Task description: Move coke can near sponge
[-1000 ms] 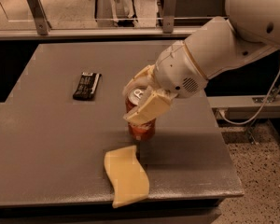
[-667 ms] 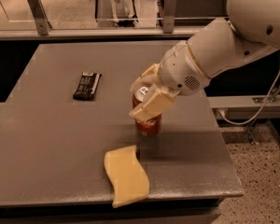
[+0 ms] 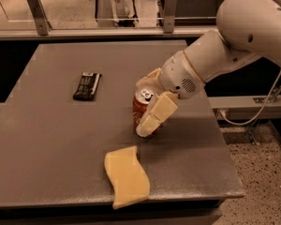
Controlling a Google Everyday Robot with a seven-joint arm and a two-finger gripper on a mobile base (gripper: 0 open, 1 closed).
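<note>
The red coke can (image 3: 139, 110) stands upright on the grey table (image 3: 47, 139), right of centre, with its silver top showing. My gripper (image 3: 141, 108) comes in from the right and is open around the can, one cream pad in front of it and one behind. The pale-yellow wavy sponge (image 3: 126, 176) lies flat near the table's front edge, a short way in front of the can and slightly left. Its near end hangs over the edge. Can and sponge do not touch.
A flat black wrapped bar (image 3: 87, 86) lies on the table's left-centre part. My white arm (image 3: 234, 46) reaches in from the upper right. The table's right edge is to the right of the can, with speckled floor (image 3: 262, 191) beyond. A metal rail (image 3: 107, 20) runs behind the table.
The gripper has opened around the can, shifted slightly right and settled lower, and the can now stands on the table. The sponge and the black bar have not moved.
</note>
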